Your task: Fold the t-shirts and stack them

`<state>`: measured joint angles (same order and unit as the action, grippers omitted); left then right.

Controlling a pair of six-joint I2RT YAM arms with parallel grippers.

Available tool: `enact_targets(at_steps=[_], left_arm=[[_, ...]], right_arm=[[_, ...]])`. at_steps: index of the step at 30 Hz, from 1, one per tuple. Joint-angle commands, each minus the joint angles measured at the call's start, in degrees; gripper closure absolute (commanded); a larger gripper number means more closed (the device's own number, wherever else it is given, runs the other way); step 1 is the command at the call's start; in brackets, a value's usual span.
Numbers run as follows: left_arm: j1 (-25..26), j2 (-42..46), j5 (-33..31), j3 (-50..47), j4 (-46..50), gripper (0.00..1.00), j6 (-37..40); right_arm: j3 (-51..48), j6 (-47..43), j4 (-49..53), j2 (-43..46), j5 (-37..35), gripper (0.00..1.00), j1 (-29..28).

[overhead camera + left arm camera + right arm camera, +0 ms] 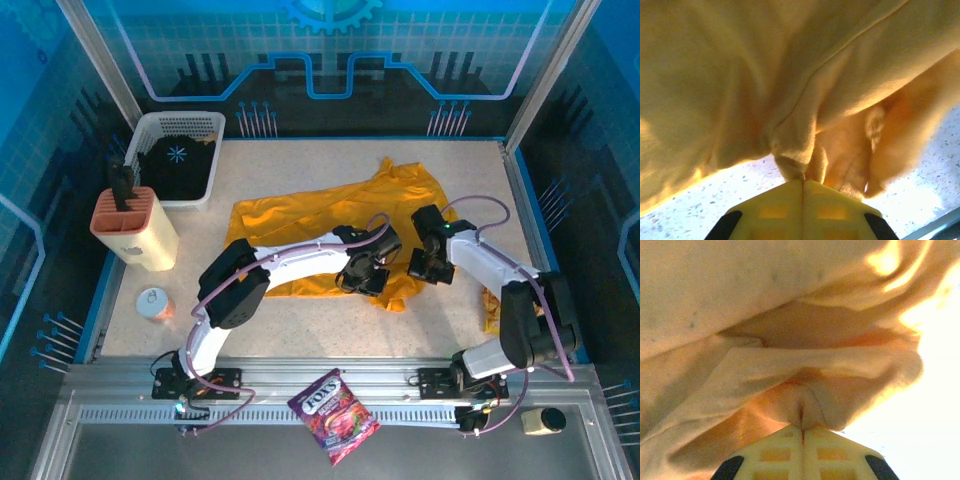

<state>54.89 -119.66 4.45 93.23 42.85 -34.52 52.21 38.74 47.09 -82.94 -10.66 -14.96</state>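
Though rumpled, t-shirt [290,215] lengthwise left-right.

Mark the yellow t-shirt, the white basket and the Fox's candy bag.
yellow t-shirt [290,215]: top external view, flat spread fabric
white basket [180,119]: top external view, far rim
Fox's candy bag [333,415]: top external view, packet's middle

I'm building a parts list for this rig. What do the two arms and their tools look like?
Both the left arm and right arm have white links, bulky black joints and a lilac cable looping alongside. The left tool and right tool have pale yellowish fingers with square waffle recesses and black corners.
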Motion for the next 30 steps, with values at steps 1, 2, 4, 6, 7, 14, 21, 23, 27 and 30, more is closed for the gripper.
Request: enact_targets(at_steps=[1, 2, 4, 6, 7, 14, 21, 23, 27, 30], left_arm=[[-0.4, 3.3, 2.1, -1.5, -1.1, 1.00, 1.4], [-0.4, 3.4, 2.5, -1.9, -1.2, 1.00, 1.4], [-0.4, 3.6, 3.5, -2.7, -1.8, 1.00, 1.5], [-0.2, 3.8, 4.6, -3.5, -2.2, 1.00, 1.6], [-0.1, 3.9, 5.2, -4.0, -2.5, 1.00, 1.6], [2.0, 4.4, 10.1, -6.3, -3.1, 1.00, 2.3], [3.1, 11.7, 9.0, -9.4, -0.3, 0.89, 4.3], [3.0, 14.1, 7.0, -8.5, 2.1, 0.77, 5.6], [1.8, 16.6, 2.4, -4.8, 6.1, 0.40, 7.6], [-0.4, 16.4, 1.2, -3.8, 6.1, 0.29, 7.7]], right_arm=[[2.9, -7.1, 10.3, 1.3, -4.1, 1.00, 1.8], [3.4, -7.8, 11.7, 1.1, -5.3, 1.00, 2.0], [4.3, -9.5, 13.8, 0.0, -7.7, 1.00, 2.5], [5.5, -10.8, 15.6, -1.7, -9.8, 1.00, 3.1], [6.0, -10.8, 16.7, -2.8, -10.8, 1.00, 3.4], [6.8, -11.0, 17.7, -7.9, -10.0, 1.00, 2.6], [5.2, -9.2, 18.9, -3.6, -1.1, 0.89, -3.3], [4.7, -8.1, 17.1, 0.4, 3.5, 0.87, -4.5], [5.1, -6.1, 15.1, 7.1, 3.6, 0.68, -3.5], [5.8, -6.5, 14.4, 8.0, 2.6, 0.61, 0.0]])
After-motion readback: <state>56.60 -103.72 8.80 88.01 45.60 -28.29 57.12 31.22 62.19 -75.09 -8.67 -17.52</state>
